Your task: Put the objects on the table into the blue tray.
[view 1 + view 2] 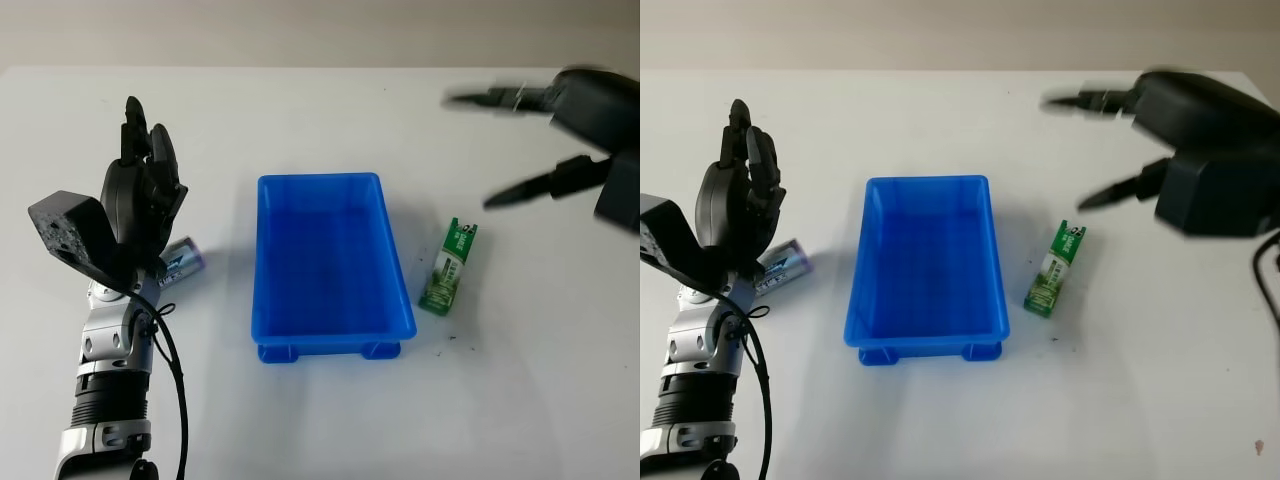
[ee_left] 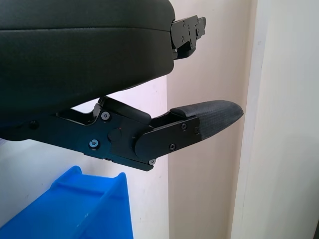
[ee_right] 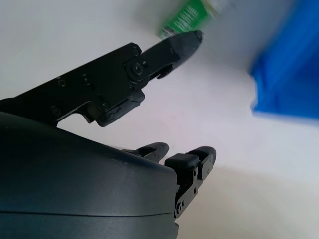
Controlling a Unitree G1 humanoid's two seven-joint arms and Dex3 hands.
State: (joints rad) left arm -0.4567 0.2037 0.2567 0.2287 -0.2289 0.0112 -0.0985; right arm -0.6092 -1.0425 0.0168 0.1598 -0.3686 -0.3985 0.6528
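So: white table [image 1: 300, 420]; blue tray [image 1: 326, 265] near its middle, open side up, long axis running from near edge toward far edge, nothing inside it.

Green box [image 1: 448, 265] flat on the table just beside the tray's right wall, apart from it, lying lengthwise at a slight slant, white patch in the middle.

Small cylinder [image 1: 783, 263] with a blue-and-silver label on the table left of the tray, well apart from it, partly hidden behind the left arm; what it is cannot be told.

Left hand [image 1: 142, 190] raised above the table toward the left edge, over the cylinder, fingers pointing up and toward the far edge; it holds nothing, fingers extended, not curled; left wrist view has 1 padded fingertip [image 2: 214, 115] stretched out straight and a corner of the tray below.

Right hand [image 1: 1180, 150] in the air toward the table's right far corner, beyond the green box and not touching it; blurred; 2 fingers seen reaching leftward, widely parted, nothing between them; open. Right wrist view: 1 finger [image 3: 169, 50] pointing at the green box, tip close to it in the frame; contact cannot be told there.
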